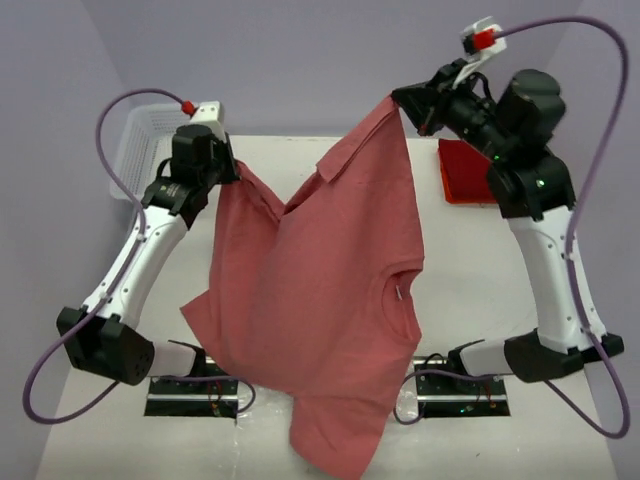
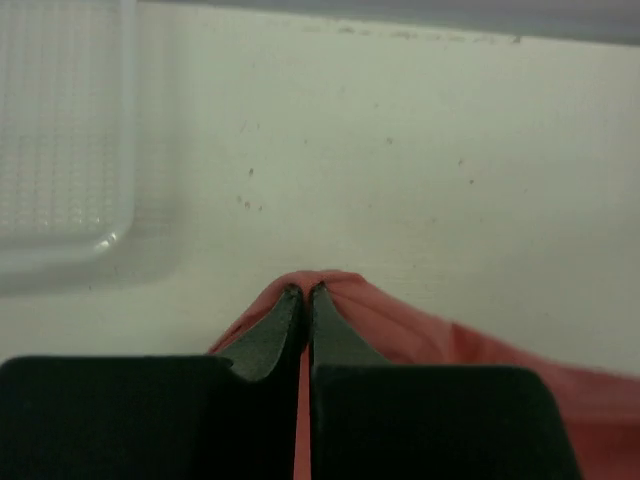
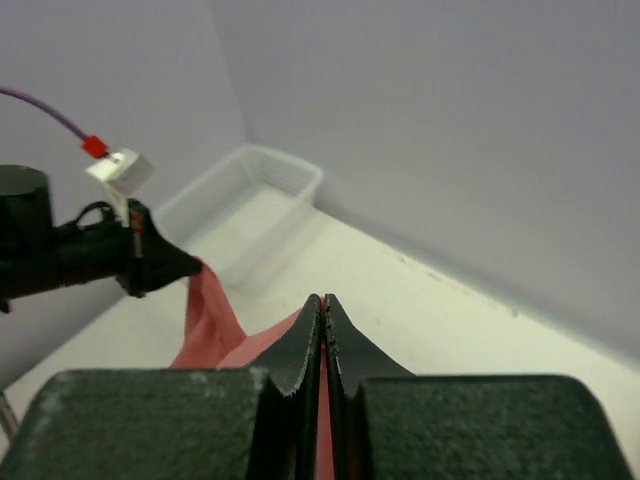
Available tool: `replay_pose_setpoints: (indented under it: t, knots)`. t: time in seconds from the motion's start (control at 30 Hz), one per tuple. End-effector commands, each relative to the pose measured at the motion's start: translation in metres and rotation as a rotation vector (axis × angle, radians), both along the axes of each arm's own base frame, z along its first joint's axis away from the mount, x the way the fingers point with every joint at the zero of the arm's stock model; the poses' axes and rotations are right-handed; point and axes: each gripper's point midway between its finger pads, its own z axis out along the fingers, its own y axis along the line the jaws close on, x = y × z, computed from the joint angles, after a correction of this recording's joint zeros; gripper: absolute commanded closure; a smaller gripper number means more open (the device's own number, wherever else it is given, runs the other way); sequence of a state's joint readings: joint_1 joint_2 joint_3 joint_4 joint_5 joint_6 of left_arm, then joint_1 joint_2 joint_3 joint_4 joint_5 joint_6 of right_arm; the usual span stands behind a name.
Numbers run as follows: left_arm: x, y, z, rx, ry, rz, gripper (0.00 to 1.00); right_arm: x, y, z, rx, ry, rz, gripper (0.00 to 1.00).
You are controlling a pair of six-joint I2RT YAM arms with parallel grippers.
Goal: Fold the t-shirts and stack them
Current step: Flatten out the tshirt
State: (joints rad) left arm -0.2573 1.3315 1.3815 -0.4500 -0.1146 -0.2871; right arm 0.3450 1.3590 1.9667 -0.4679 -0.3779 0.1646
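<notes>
Both pinched shut on salmon-red t-shirt (image 1: pixel 330 300), hung mid-air at centre: left gripper (image 1: pixel 232 168) at 10 o'clock edge, right gripper (image 1: pixel 400 100) at 1 o'clock corner. Soft, light, limp; likely to sag and bunch, best taken at seam corners. At 2 o'clock, folded deep red t-shirt (image 1: pixel 462 172).
</notes>
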Motion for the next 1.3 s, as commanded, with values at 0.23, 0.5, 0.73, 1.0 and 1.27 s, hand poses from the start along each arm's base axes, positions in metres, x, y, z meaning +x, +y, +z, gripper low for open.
replay_pose_setpoints:
  t: [0.23,0.5,0.73,1.0,1.27]
  knots:
    - [0.048,0.019,-0.08,0.039,0.043,0.186,1.0,0.114,-0.059,-0.122,-0.15,0.186,-0.275,1.0]
    - [0.075,0.031,-0.117,0.088,0.096,0.222,1.0,0.164,-0.072,-0.173,-0.199,0.295,-0.323,1.0]
    - [0.097,0.048,-0.114,0.051,0.084,0.216,1.0,0.197,-0.096,-0.19,-0.201,0.346,-0.401,1.0]
    - [0.096,0.05,-0.068,-0.01,-0.013,0.188,1.0,0.202,-0.107,-0.157,-0.171,0.287,-0.448,1.0]
    - [0.049,0.021,0.027,-0.159,-0.192,0.021,1.0,0.098,-0.093,-0.038,-0.087,0.049,-0.366,1.0]
